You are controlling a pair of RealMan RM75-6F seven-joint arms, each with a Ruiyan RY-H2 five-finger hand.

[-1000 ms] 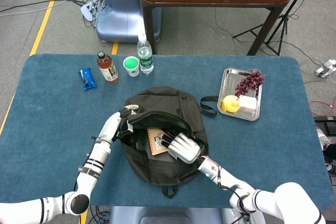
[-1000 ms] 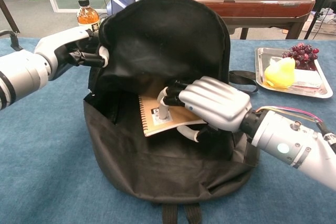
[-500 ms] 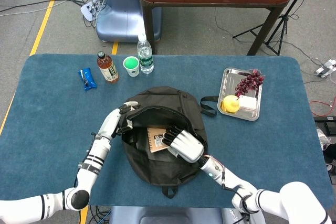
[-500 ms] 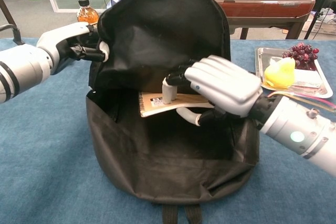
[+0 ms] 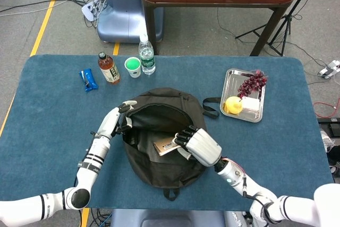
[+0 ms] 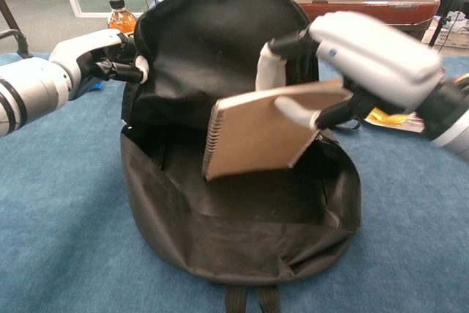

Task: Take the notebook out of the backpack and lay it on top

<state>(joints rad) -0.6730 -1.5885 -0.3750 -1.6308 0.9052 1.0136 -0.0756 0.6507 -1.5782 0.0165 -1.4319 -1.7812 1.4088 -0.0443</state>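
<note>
Blue table (image 5: 48, 110), right robot hand (image 6: 366, 56) pinching notebook (image 6: 256, 130) — tilted, spiral edge leftward (above backpack (image 6: 234, 218)), left robot hand (image 6: 110, 64) gripping its rim.

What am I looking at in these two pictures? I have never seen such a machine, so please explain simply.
This is a robot with two arms, each ending in a hand with fingers. One picture looks down from its head, the other looks forward from its chest.

On the blue table lies a black backpack, open. The left hand holds its opening apart. The right hand holds a brown notebook, tilted, lifted above the opening.

Farther back stand two bottles, a green cup and a blue packet. To one side is a metal tray with grapes and a yellow fruit.
</note>
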